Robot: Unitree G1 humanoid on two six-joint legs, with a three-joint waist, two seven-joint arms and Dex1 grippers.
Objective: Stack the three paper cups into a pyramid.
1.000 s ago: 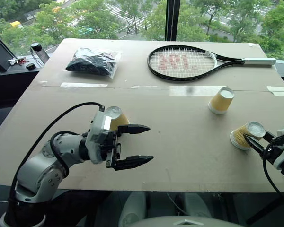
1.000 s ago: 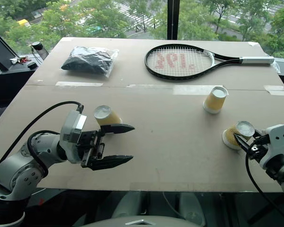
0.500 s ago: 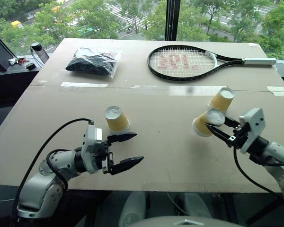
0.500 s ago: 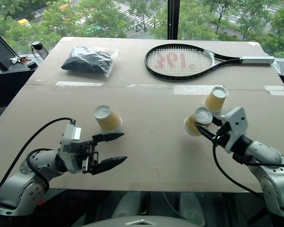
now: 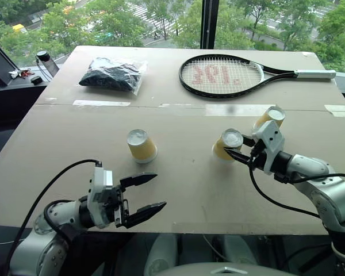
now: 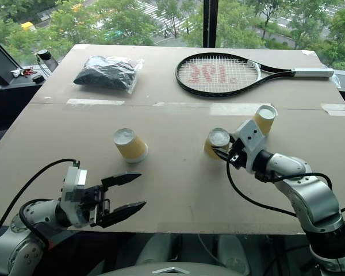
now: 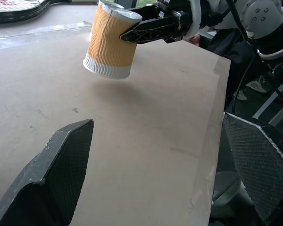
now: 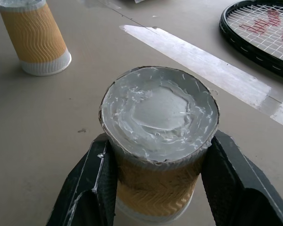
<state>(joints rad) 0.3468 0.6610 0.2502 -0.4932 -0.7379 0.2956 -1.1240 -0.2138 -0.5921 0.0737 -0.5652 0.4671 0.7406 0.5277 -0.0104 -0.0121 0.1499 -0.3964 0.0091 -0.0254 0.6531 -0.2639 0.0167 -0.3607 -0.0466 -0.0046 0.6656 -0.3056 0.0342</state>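
The three paper cups are tan with white ends, all upside down. One cup (image 5: 141,145) stands alone left of the table's middle. My right gripper (image 5: 236,149) is shut on a second cup (image 5: 226,144), with a finger on each side (image 8: 92,188), and holds it slightly tilted just above the table (image 7: 111,42). The third cup (image 5: 270,117) stands just behind that hand. My left gripper (image 5: 159,190) is open and holds nothing. It hangs near the table's front edge, below the lone cup, with its fingers (image 7: 61,160) spread wide.
A tennis racket (image 5: 221,76) lies at the back right and a black bag in clear plastic (image 5: 112,75) at the back left. Tape strips (image 5: 102,103) run across the table's seam. A dark bottle (image 5: 48,62) stands off the table's left side.
My right gripper has carried its cup from the right edge leftward to the table's middle. My left gripper has drawn back and down from the lone cup toward the front edge.
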